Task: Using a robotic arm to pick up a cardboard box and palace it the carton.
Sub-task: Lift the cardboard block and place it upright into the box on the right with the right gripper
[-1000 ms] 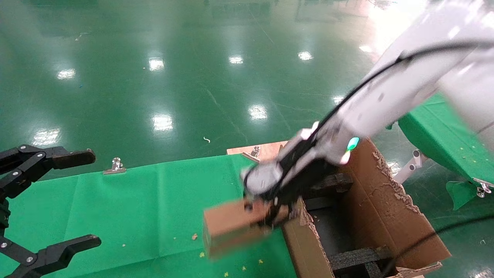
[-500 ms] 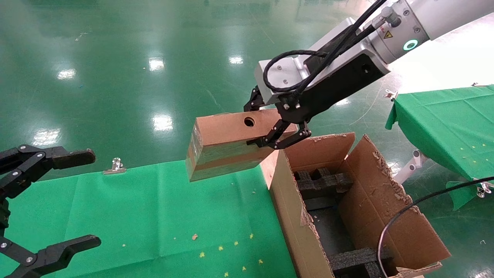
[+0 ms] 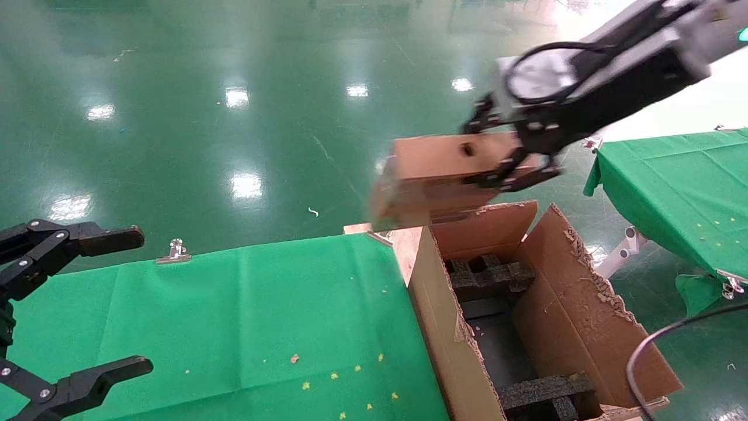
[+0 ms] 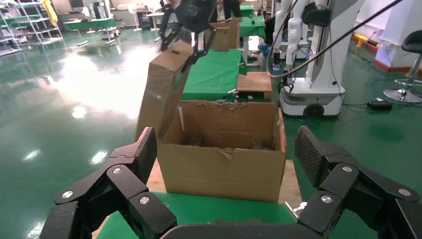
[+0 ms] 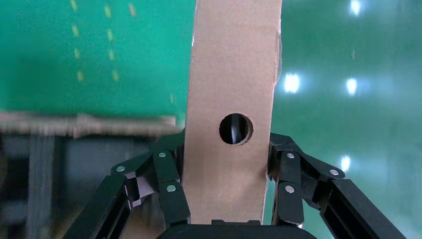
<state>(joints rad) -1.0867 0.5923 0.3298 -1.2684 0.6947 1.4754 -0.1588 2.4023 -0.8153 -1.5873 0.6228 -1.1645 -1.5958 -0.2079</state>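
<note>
The right pincer (image 3: 509,169) is clamped on the cardboard box (image 3: 435,178), its black linked fingers (image 5: 169,181) pressed against the two long sides at the end nearest the wrist, one set on each side of the round hole (image 5: 236,129) in the box's face. The box is held in the air, clear of everything, sticking out from the pincer toward the robot's left and tilted a little downward at its far end. It hangs above the far edge of the carton (image 3: 578,304), over the corner where the carton meets the desk (image 3: 222,316), and does not touch either. Behind the pincer the robotic arm (image 3: 637,52) reaches in from the upper right, with a black cable (image 3: 546,55) looped over the silver block at the wrist. The carton stands open just beside the right edge of the desk, its tall flaps up, their edges torn and ragged, and black foam blocks (image 3: 488,275) lie inside it at the far end and at the near end. The desk is covered with a green cloth held by a metal clip (image 3: 174,251) at its far edge. The left pincer (image 3: 70,316) stays raised at the near left side of the desk, its fingers wide apart and holding nothing. Around all this lies a glossy green floor (image 3: 234,105).
</note>
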